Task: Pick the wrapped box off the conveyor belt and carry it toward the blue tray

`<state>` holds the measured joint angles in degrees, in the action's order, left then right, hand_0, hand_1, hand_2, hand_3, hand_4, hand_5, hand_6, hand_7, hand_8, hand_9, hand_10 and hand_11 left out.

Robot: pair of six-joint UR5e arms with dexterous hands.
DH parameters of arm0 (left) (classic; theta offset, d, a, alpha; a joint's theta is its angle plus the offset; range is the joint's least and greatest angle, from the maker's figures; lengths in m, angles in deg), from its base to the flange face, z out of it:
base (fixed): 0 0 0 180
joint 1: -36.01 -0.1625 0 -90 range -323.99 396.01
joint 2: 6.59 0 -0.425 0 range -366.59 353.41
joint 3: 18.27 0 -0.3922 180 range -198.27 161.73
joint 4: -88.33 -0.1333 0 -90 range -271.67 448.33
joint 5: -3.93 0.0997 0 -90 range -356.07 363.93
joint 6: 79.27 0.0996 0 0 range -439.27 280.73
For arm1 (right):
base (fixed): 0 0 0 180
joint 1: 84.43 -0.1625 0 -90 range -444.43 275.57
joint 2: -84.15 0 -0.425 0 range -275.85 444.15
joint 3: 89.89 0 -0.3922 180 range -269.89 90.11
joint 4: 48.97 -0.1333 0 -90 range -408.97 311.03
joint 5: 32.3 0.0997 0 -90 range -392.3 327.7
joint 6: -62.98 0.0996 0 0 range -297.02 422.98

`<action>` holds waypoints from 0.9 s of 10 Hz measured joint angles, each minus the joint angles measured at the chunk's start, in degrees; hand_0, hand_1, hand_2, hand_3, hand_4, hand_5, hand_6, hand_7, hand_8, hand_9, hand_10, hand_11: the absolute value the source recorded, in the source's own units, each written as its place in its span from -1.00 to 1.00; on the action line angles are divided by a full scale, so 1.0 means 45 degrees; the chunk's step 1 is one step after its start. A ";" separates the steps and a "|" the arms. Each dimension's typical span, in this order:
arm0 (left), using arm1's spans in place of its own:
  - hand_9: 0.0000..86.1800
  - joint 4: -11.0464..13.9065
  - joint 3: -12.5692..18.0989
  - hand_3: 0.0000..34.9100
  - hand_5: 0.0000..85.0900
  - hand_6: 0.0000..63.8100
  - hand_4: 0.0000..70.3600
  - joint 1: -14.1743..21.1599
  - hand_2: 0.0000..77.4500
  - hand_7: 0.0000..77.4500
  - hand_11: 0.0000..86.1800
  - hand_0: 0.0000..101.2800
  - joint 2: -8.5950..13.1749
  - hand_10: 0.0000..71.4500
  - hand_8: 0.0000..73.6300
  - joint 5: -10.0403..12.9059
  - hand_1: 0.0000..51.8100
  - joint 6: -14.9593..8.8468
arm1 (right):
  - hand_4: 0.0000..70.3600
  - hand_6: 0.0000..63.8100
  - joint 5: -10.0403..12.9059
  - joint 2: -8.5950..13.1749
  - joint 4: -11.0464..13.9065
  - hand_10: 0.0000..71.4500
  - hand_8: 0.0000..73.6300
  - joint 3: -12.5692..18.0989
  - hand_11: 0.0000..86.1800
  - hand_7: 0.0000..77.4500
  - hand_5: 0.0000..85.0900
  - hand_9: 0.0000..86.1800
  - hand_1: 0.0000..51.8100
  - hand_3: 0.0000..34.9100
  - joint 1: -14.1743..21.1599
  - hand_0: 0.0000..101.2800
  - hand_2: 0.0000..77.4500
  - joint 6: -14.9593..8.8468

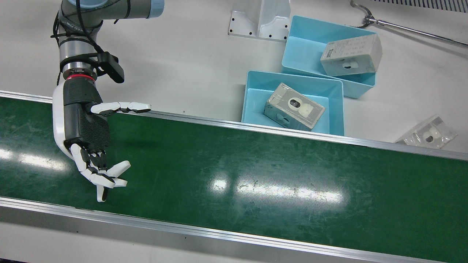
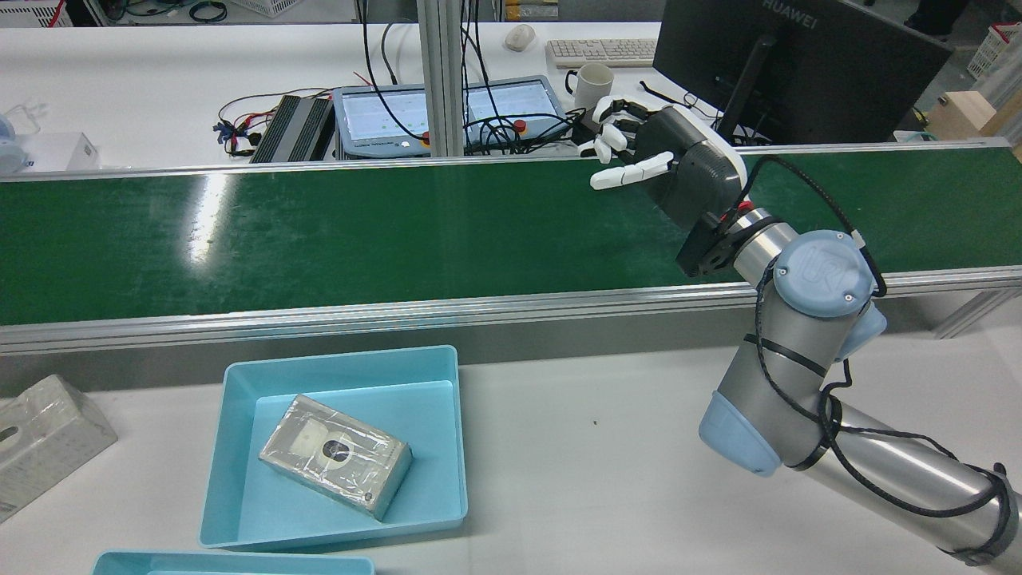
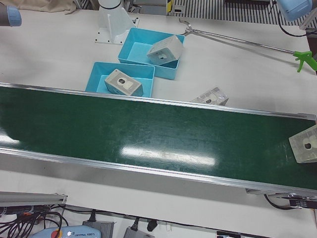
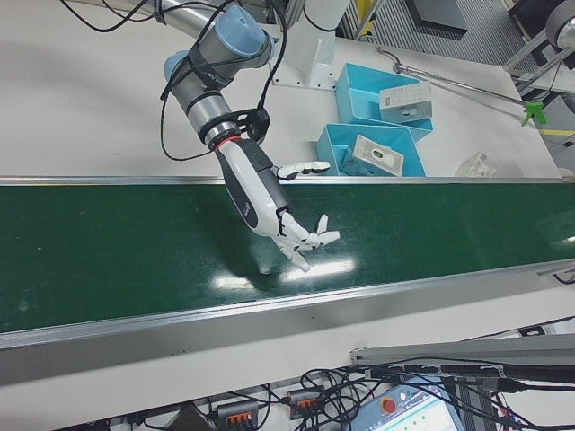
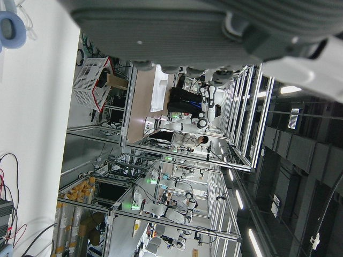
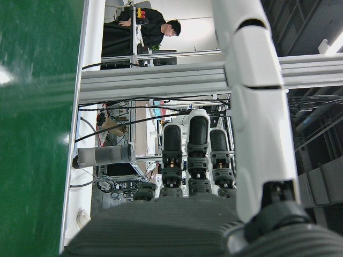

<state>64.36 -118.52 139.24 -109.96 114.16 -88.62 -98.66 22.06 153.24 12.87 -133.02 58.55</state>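
Note:
A wrapped box [image 3: 306, 144] lies on the green conveyor belt [image 1: 256, 164] at the far right edge of the left-front view, far from both hands. My right hand [image 1: 91, 146] is open and empty, fingers spread, held over the belt's other end; it also shows in the rear view [image 2: 663, 160] and the right-front view [image 4: 269, 211]. Its fingers [image 6: 188, 144] are partly bent in the right hand view. The near blue tray [image 1: 254, 104] stands beside the belt and holds a wrapped box [image 1: 294, 106]. Only the palm of my left hand [image 5: 203, 27] shows; its fingers are hidden.
A second blue tray [image 1: 303, 47] behind the first holds another wrapped box [image 1: 351, 54]. One more wrapped box [image 1: 427, 133] lies on the white table by the belt's rail. A long reach tool [image 1: 402, 29] lies at the back of the table.

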 joint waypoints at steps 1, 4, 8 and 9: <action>-0.99 0.0000 -0.0001 -1.00 -0.99 -0.98 -1.00 0.0000 -0.99 -0.99 -0.99 -1.00 0.0000 -0.98 -0.99 0.0000 -1.00 0.0000 | -0.71 -0.44 -0.0032 0.0035 0.0003 -0.94 -0.61 0.0006 -0.89 0.23 -0.40 -0.14 -0.31 -1.00 0.0021 0.03 -0.70 -0.0016; -0.99 0.0000 -0.0001 -1.00 -0.99 -0.98 -1.00 0.0000 -0.97 -0.99 -0.99 -1.00 0.0000 -0.98 -0.99 0.0000 -1.00 0.0000 | -0.81 -0.85 -0.0061 0.0068 -0.0043 -0.95 -0.91 0.0023 -0.90 -0.62 -0.62 -0.90 -0.31 -0.62 0.0019 0.02 -0.73 -0.0025; -0.99 0.0000 -0.0001 -1.00 -0.97 -0.98 -1.00 0.0000 -0.97 -0.99 -0.99 -1.00 0.0000 -1.00 -0.99 0.0000 -1.00 0.0000 | -0.78 -0.76 -0.0019 0.0121 -0.0095 -1.00 -0.82 -0.0132 -0.95 -0.49 -0.60 -0.85 -0.47 -0.98 0.0084 -0.02 -0.85 -0.0018; -0.99 0.0000 -0.0001 -1.00 -0.99 -0.98 -1.00 0.0000 -0.97 -0.99 -0.99 -1.00 0.0000 -0.98 -0.99 0.0000 -1.00 0.0000 | -0.74 -0.71 -0.0004 0.0125 -0.0102 -0.98 -0.82 -0.0183 -0.96 -0.42 -0.60 -0.85 -0.47 -0.98 0.0096 -0.04 -0.86 -0.0014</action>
<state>64.36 -118.52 139.24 -109.96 114.16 -88.62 -98.68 22.62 152.78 12.04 -132.58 58.48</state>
